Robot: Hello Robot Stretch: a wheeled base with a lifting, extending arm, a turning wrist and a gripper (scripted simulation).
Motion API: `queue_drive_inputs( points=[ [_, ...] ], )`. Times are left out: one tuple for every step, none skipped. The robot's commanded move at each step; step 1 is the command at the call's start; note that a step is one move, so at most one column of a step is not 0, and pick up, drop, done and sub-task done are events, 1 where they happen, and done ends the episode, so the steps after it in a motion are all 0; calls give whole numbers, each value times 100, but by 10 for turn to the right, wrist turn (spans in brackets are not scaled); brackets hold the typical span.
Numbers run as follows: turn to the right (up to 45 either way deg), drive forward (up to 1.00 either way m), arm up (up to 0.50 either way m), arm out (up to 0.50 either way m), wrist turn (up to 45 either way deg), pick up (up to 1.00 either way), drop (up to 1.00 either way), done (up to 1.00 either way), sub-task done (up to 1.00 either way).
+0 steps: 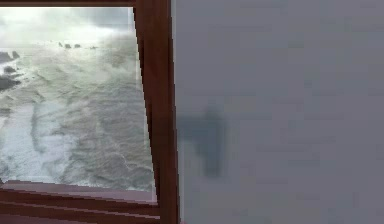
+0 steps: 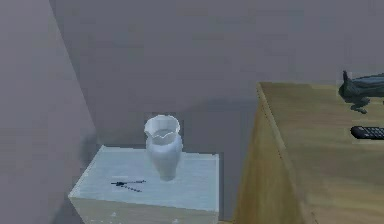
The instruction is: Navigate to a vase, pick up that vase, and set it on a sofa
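One vase (image 2: 162, 146) stands upright on the side table (image 2: 200, 180), beside a wooden dresser (image 2: 290, 165). Its place from the pincer, and the pincer's state, I cannot tell. Tall and narrow, it could topple if nudged.

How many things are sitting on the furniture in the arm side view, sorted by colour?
White: 1, the vase on the pale side table.
Dark: 3, a thin item beside the vase, plus a figure and a flat remote-like item on the wooden cabinet.
Total: 4.
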Motion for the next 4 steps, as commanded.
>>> queue_drive_inputs(
  points=[
    [0, 0, 50, 0, 0, 0, 0, 0, 0],
    [0, 0, 38, 0, 0, 0, 0, 0, 0],
    [0, 0, 0, 22, 0, 0, 0, 0, 0],
    [0, 0, 0, 0, 450, 0, 0, 0, 0]
  ],
)
